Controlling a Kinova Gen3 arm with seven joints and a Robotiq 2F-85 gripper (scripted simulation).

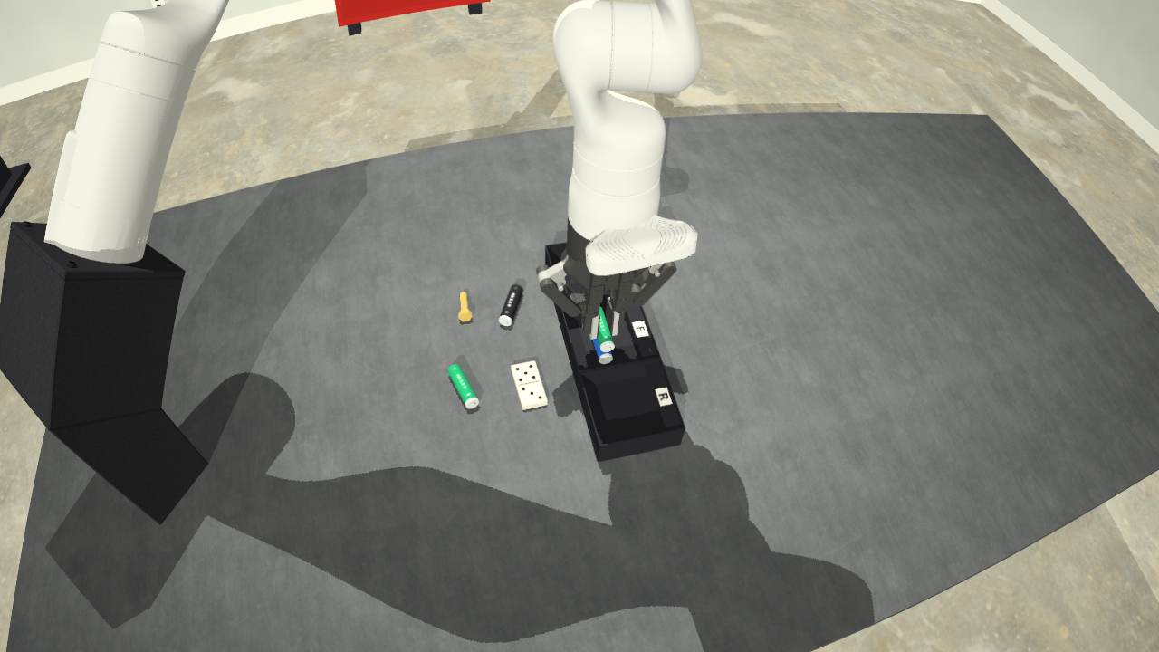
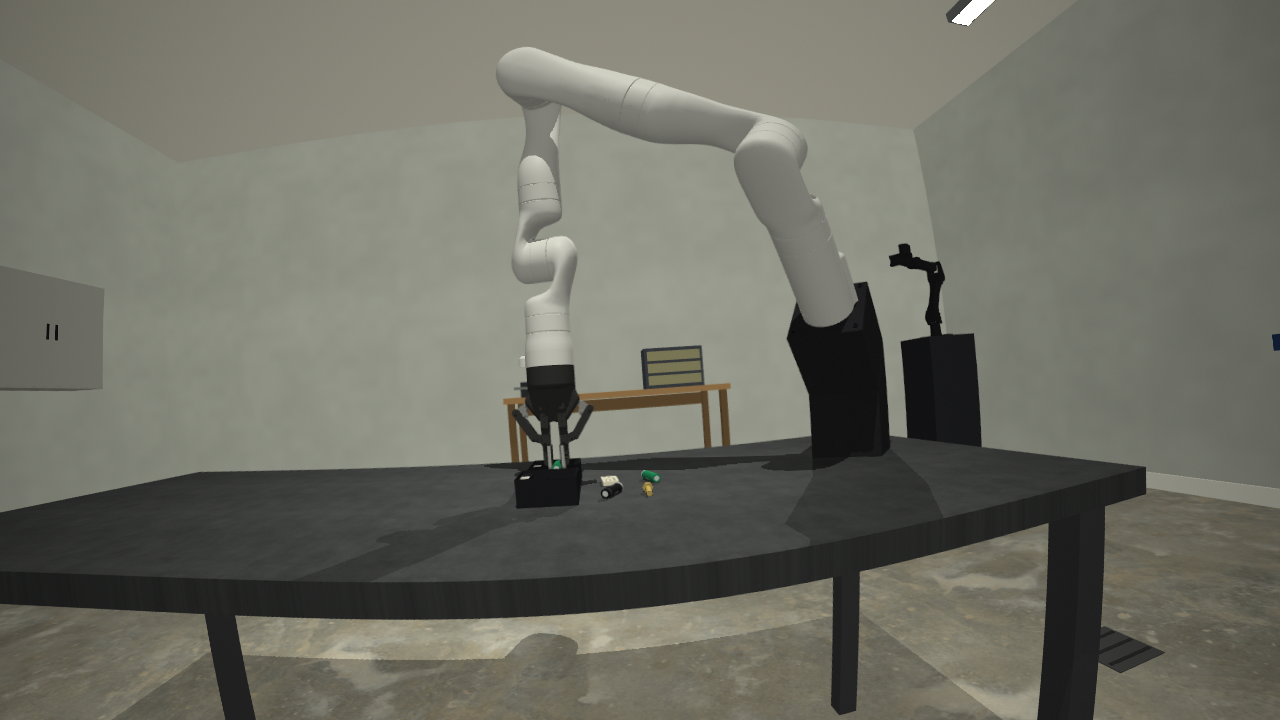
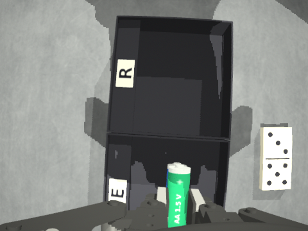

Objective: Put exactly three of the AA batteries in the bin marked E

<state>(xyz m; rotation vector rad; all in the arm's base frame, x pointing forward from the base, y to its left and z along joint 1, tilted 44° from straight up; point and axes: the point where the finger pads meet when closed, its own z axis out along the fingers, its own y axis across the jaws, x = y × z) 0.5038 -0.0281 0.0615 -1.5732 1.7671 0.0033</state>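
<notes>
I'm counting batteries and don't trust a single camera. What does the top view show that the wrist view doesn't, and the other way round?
Only the top view shows the black battery, a second green battery and a small yellow item on the table.

Only the wrist view shows the "AA 1.5 V" print on the held battery.

Both show the blue battery lying in bin E, the tool shut on a green battery above bin E, bin R with nothing visible inside, and the domino.
</notes>
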